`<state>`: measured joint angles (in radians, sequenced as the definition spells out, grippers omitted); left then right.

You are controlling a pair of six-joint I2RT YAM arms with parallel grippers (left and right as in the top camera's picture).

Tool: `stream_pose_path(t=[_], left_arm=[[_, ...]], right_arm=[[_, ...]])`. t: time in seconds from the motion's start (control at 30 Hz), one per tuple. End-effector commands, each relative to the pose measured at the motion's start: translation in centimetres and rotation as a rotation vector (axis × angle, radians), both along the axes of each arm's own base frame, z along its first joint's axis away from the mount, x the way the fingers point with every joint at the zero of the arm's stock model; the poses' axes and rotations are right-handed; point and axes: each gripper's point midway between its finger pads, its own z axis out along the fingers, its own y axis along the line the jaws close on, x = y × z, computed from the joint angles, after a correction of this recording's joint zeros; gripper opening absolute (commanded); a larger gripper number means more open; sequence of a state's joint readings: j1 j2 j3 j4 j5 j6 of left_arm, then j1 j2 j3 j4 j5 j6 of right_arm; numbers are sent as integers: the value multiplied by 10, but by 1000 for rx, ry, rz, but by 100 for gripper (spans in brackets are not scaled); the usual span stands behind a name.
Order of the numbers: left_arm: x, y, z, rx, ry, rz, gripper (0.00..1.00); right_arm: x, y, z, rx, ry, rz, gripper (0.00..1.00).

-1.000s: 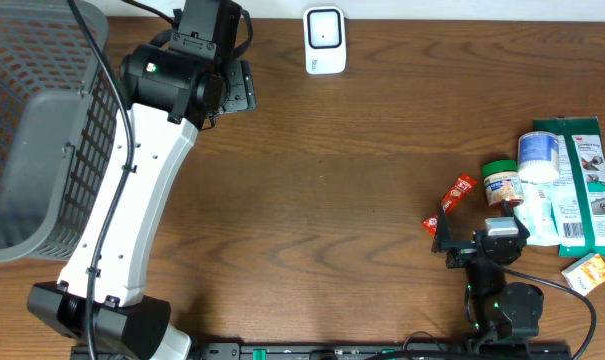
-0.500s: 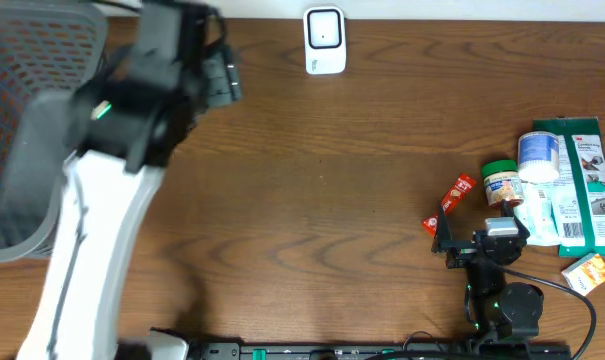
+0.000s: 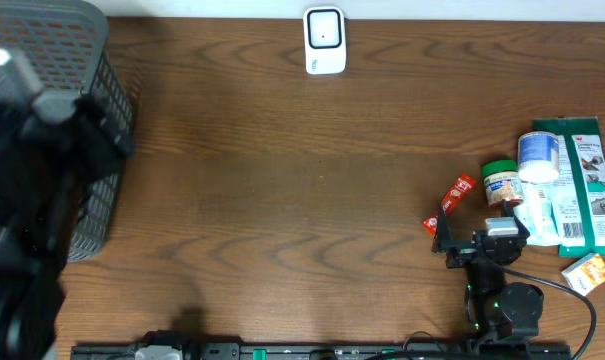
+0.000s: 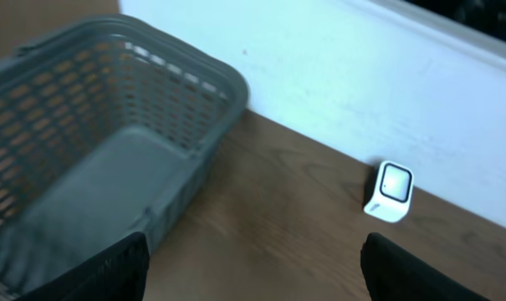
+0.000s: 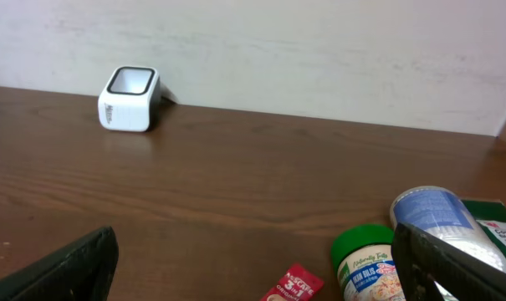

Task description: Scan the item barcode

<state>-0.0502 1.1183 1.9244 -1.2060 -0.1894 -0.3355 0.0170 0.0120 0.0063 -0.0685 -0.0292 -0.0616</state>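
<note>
Left gripper [image 4: 253,247] spread wide, empty, up over counter [image 3: 282,200] beside grey basket [image 4: 194,71]. Right gripper [image 5: 253,251] wide apart, nothing in it, sitting low. Items I could scan lie just ahead of it: green-lidded jar [image 5: 370,263], red sachet [image 5: 293,286], white bottle [image 5: 430,207]. Scanner [image 3: 324,40] at far edge, well apart.

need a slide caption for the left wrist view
Grey plastic mesh basket standing left of a small white box-shaped scanner on a brown wooden table.
</note>
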Motion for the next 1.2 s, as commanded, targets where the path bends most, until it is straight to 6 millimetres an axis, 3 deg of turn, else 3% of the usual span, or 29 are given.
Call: stream_pose_path(t=[0.0,0.17,0.37,0.67,0.9,1.03,1.17], left_arm=[[-29,9,2,12,-23,32,80],[-67,19,-3,12,-71,80,80],[-112,26,-27,15,-121,144,80],[-153,27,-64,25,-262,198,80],[-152,27,-92,33,-401,197,81],[-138,29,-108,32,-468,197,81],[-116,31,-110,21,-587,186,80]], right_arm=[[0,0,0,11,-1,-3,99],[0,0,0,12,-1,-3,99],[0,0,0,11,-1,-3,99],[0,0,0,12,-1,-3,99],[0,0,0,11,-1,-3,99],[0,0,0,12,-1,-3,99],[0,0,0,12,-1,-3,99]])
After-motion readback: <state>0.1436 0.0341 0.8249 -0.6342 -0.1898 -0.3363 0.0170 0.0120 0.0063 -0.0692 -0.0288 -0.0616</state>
